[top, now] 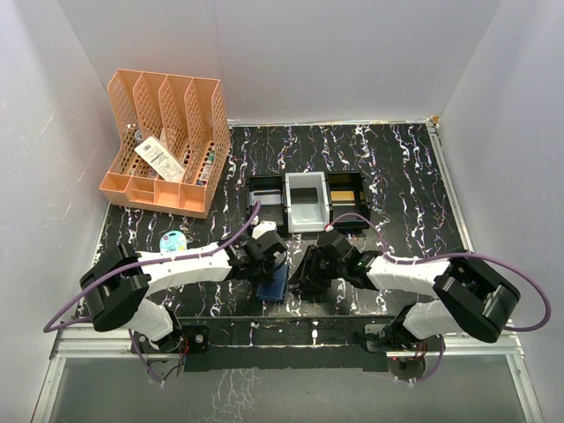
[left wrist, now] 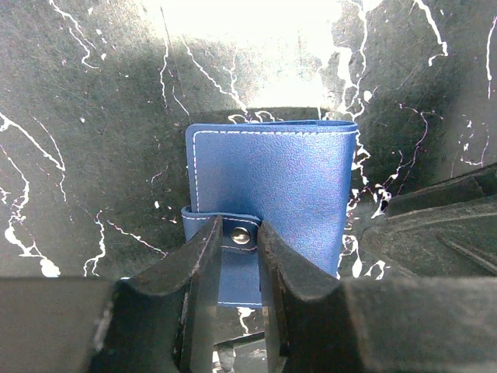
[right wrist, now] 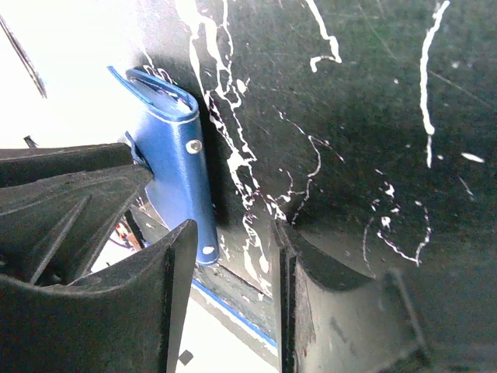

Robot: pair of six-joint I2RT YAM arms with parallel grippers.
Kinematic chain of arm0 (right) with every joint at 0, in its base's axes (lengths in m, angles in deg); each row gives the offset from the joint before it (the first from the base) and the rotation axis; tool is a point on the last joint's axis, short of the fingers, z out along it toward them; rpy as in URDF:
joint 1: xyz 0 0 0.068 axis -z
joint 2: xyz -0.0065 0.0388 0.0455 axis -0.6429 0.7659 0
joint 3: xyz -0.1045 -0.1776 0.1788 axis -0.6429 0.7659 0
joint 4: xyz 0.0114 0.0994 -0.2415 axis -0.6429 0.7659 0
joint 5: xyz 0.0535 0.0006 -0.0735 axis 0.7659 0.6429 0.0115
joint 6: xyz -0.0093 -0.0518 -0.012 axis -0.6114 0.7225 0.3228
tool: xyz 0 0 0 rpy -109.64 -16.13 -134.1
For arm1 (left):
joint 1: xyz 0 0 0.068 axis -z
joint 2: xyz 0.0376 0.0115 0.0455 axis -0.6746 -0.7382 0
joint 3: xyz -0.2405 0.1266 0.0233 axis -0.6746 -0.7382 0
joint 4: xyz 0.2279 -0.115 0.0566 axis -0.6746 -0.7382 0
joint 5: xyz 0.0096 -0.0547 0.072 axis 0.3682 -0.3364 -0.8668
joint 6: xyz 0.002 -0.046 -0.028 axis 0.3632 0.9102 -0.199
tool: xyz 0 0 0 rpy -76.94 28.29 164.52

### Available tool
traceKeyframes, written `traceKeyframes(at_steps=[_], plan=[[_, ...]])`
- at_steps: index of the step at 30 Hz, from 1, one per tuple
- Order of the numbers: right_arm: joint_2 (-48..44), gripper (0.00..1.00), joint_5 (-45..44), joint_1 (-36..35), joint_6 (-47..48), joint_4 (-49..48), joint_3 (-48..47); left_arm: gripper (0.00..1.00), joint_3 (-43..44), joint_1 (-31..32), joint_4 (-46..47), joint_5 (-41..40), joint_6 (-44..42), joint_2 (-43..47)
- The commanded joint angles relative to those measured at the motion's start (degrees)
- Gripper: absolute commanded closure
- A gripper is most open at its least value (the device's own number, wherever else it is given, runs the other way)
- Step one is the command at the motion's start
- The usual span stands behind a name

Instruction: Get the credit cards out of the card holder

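Observation:
The navy-blue card holder (top: 274,284) is shut and held in my left gripper, near the front edge of the black marbled table. In the left wrist view the card holder (left wrist: 272,179) has its strap and metal snap (left wrist: 241,235) fastened. My left gripper (left wrist: 239,229) holds it by that strap, its jaws a narrow gap apart on either side of the snap. In the right wrist view the card holder (right wrist: 175,155) lies just left of my right gripper (right wrist: 233,233), which is open and empty over bare table. The credit cards are hidden.
Black and grey trays (top: 306,201) stand in a row just behind the grippers. An orange file rack (top: 167,145) stands at the back left. A pale blue oval case (top: 173,241) lies just behind the left arm. The table's front edge (right wrist: 233,311) is close by.

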State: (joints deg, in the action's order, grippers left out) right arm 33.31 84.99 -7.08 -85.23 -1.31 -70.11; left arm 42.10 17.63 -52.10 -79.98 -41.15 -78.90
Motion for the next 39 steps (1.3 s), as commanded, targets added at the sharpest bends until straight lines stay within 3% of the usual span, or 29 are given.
traceKeyframes(at_steps=[1,22,26,31,35,39], plan=[[2.33,0.59,0.53,0.25,0.67,-5.56,-2.35,0.79,-1.86,-0.01,-0.33,2.96,-0.46,0.66],[7.19,0.54,3.02,0.25,0.92,-14.69,-2.36,0.81,-1.54,-0.02,0.88,4.35,-1.52,-0.06],[8.87,0.67,4.45,0.17,2.14,-14.18,-4.58,0.81,-1.6,-0.02,1.08,4.49,-1.47,0.21],[5.46,0.93,0.86,0.2,2.96,-9.4,-5.16,0.79,-0.59,-0.02,-0.92,2.91,-1.59,0.44],[3.53,1.0,2.23,0.26,3.64,-8.29,-5.68,0.67,0.64,-0.02,-3.97,0.06,-2.08,-0.32],[3.56,1.0,3.9,0.24,4.57,-2.49,-8.35,0.68,2.8,-0.02,-8.96,-4.39,-1.77,-2.5]])
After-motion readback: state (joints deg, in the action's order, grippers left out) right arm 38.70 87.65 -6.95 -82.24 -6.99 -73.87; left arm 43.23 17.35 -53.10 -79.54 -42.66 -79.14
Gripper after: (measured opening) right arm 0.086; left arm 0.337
